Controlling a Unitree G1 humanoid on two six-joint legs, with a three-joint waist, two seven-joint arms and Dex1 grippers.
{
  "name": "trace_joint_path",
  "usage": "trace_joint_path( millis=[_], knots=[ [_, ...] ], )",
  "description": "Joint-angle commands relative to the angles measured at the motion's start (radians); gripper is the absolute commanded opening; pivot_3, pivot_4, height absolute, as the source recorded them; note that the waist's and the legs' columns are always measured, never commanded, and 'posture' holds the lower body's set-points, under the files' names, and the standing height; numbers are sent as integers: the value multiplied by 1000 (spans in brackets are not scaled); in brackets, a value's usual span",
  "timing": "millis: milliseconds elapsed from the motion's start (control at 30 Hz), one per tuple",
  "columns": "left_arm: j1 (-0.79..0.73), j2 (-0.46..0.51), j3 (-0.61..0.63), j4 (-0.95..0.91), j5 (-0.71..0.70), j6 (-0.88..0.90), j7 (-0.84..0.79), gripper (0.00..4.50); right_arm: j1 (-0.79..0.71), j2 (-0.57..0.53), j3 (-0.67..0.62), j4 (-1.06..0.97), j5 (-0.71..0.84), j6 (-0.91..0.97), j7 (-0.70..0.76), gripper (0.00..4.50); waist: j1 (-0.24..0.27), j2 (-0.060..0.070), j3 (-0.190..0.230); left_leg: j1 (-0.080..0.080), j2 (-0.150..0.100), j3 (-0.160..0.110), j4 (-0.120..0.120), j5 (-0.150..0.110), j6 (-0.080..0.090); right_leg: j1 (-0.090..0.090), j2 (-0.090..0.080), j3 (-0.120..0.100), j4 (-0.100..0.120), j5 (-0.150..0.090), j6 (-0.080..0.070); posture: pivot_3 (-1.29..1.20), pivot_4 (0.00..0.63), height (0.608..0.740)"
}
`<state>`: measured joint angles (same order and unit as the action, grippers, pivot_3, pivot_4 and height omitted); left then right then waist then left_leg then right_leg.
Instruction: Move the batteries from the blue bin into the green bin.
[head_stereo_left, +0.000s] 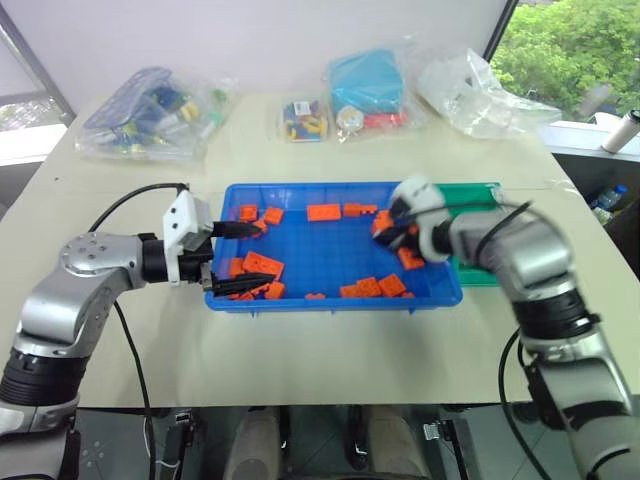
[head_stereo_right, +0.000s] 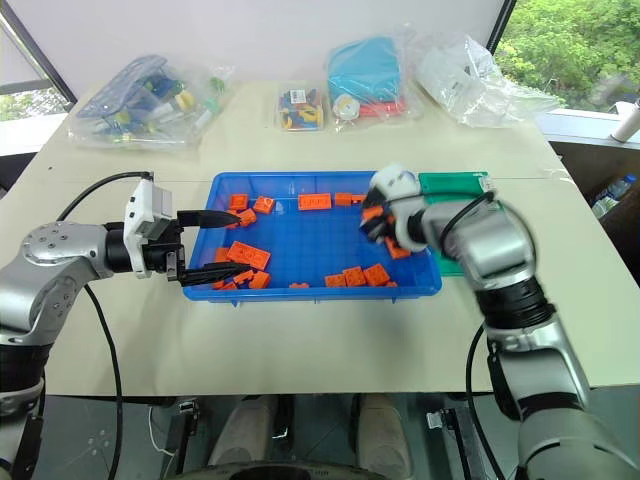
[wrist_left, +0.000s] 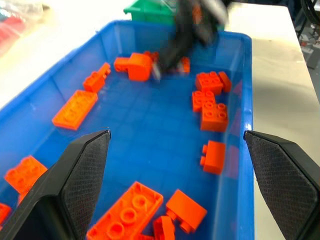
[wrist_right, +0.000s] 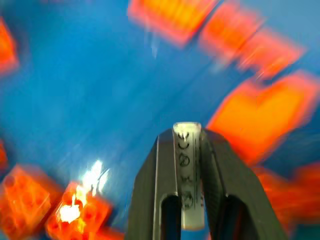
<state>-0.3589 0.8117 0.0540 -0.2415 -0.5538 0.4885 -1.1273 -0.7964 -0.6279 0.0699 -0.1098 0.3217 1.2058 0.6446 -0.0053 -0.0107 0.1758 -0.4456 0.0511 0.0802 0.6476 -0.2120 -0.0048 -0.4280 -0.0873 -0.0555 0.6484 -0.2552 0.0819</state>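
Note:
The blue bin (head_stereo_left: 330, 303) lies in the middle of the table, strewn with orange bricks. The green bin (head_stereo_left: 475, 193) stands against its far right corner, partly hidden by my right arm. My right gripper (head_stereo_left: 395, 225) hangs above the blue bin's right end, shut on a silver-grey battery (wrist_right: 188, 170) that stands lengthwise between its fingers (wrist_right: 150, 190). From the left wrist view that gripper (wrist_left: 185, 35) is a dark blur near the green bin (wrist_left: 145, 10). My left gripper (head_stereo_left: 245, 257) is open over the blue bin's left rim, holding nothing.
Orange bricks (head_stereo_left: 262, 264) lie scattered in the blue bin. Several clear plastic bags (head_stereo_left: 150, 115) and a teal pouch (head_stereo_left: 365, 82) line the table's far edge. A black cable (head_stereo_left: 135, 195) loops off my left arm. Bare tabletop lies in front of the bins.

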Motion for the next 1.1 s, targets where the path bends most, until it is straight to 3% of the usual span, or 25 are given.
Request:
trace_joint_path(
  millis=[33,200,300,367,400,500,633,733,867,1100],
  knots=[
    [-9,8,14,-6,-4,-18,-17,4500,13,-162,-83,-36,-32,-48,15,41,12,-1,-1,0,0,0,0,0,0,0,0,0,-1,0,0,0,150,736],
    [-27,8,3,20,3,-26,-43,4500,107,-311,-125,0,-51,-99,32,41,15,-1,-1,0,0,1,0,-1,1,1,-1,0,-3,-2,-4,0,150,736],
    [-43,7,-3,38,5,-29,-58,4500,154,-322,-148,-19,-29,-97,40,41,6,-1,0,1,0,2,0,0,1,0,0,1,-1,-2,-3,0,150,736],
    [-55,5,-9,48,6,-31,-67,4500,169,-314,-159,-25,-26,-99,29,1194,1,0,0,1,0,2,0,0,1,0,0,1,-1,0,0,0,150,736],
    [-63,4,-11,52,6,-31,-70,4500,176,-316,-156,-21,-35,-114,23,1498,-2,0,0,1,0,2,0,0,1,0,0,1,-1,0,0,0,150,736],
    [-82,3,-13,59,0,-24,-77,4500,217,-345,-161,-16,-49,-204,50,2982,-4,-1,0,1,0,2,0,0,1,0,0,1,-1,0,0,0,150,736],
    [-88,4,-11,64,-8,-22,-81,4500,270,-381,-175,-23,-46,-313,107,2982,-3,-1,0,1,0,2,0,0,1,0,0,1,-1,0,0,0,150,736],
    [-115,30,19,93,-29,-8,-104,4500,404,-511,-371,86,33,-543,406,2982,9,0,0,0,0,1,0,0,1,0,0,0,-1,0,0,0,150,736],
    [-142,79,63,141,-52,5,-144,4500,534,-628,-486,261,71,-695,655,2982,17,1,1,1,-1,2,0,-1,1,1,0,1,-2,-1,2,0,150,736],
    [-174,150,139,172,-97,63,-163,4500,603,-616,-553,324,113,-754,750,2982,-5,1,1,4,0,1,0,-1,1,3,0,1,-1,-1,1,0,150,736]
  ],
)
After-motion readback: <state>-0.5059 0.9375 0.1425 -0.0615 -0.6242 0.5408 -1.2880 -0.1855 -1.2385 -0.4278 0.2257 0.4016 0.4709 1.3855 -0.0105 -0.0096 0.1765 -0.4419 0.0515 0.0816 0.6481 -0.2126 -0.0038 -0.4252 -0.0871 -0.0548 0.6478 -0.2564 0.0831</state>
